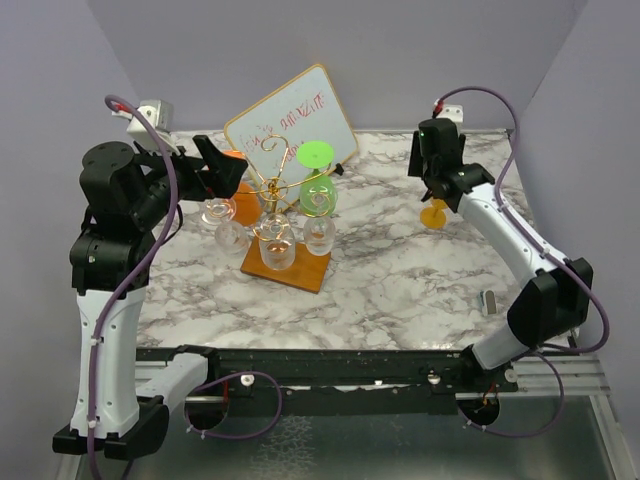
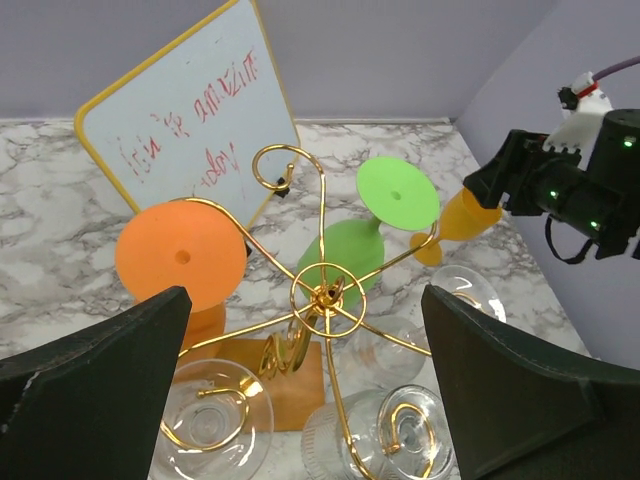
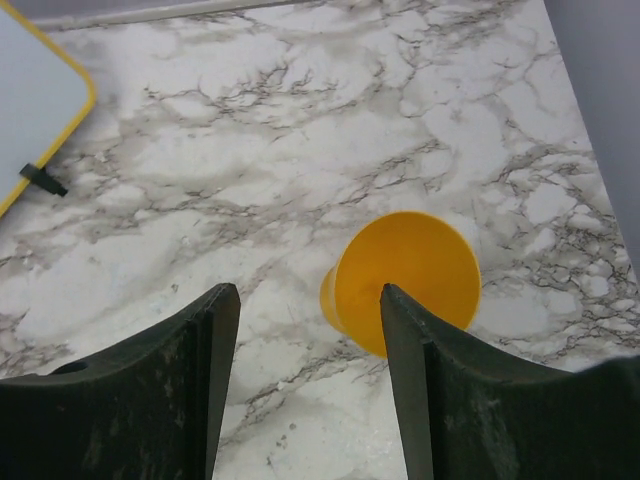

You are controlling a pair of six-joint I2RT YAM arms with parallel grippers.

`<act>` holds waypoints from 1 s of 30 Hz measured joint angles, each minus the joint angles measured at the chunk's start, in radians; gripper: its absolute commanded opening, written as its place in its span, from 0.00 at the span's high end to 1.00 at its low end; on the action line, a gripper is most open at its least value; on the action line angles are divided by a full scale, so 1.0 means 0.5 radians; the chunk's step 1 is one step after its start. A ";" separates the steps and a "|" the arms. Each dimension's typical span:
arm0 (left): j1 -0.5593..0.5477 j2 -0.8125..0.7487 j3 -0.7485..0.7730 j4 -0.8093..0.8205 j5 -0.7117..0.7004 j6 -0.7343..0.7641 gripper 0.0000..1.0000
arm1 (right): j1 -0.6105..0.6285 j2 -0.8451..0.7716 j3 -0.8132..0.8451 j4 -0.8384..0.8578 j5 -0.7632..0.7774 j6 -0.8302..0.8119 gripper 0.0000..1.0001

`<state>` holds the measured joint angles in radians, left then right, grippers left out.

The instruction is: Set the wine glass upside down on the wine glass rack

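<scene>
The wine glass rack [image 1: 285, 266], gold wire on a brown wooden base, stands mid-table, its hub [image 2: 327, 295] seen from above. Hanging on it are an orange glass [image 2: 180, 255], a green glass [image 2: 398, 192] and several clear glasses [image 2: 210, 425]. A yellow wine glass [image 3: 405, 270] sits on the marble at the right, its open bowl facing the right wrist camera. My right gripper [image 3: 309, 295] hovers above it, open, with nothing between the fingers and the bowl partly behind the right finger. My left gripper [image 2: 306, 292] hangs wide open over the rack.
A tilted whiteboard [image 1: 292, 112] with a yellow frame and red writing leans behind the rack. Grey walls close in the marble table [image 1: 400, 270] at the back and sides. A small dark object [image 1: 490, 300] lies near the right arm's elbow.
</scene>
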<state>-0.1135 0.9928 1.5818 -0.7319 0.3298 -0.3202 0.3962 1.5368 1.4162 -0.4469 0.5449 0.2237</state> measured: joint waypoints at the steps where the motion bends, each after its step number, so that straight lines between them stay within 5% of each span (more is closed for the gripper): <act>1: 0.000 0.005 0.004 0.011 0.016 -0.010 0.01 | -0.032 0.038 0.034 -0.004 0.002 0.001 0.37; 12: 0.000 0.081 0.007 0.124 0.327 -0.150 0.01 | -0.287 0.365 0.060 -0.153 -0.161 0.009 0.60; 18: 0.000 0.091 0.005 0.213 0.445 -0.230 0.01 | -0.290 0.365 0.043 -0.154 -0.343 -0.032 0.97; 24: 0.000 0.130 -0.040 0.378 0.560 -0.387 0.02 | -0.290 0.328 0.005 -0.131 -0.468 -0.054 0.99; 30: -0.001 0.195 -0.175 0.758 0.708 -0.762 0.02 | -0.290 -0.072 -0.268 -0.031 -0.723 -0.078 0.99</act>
<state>-0.1139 1.0901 1.4940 -0.3527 0.6838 -0.7013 0.2512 1.5005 1.2823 -0.4622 0.1833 0.1848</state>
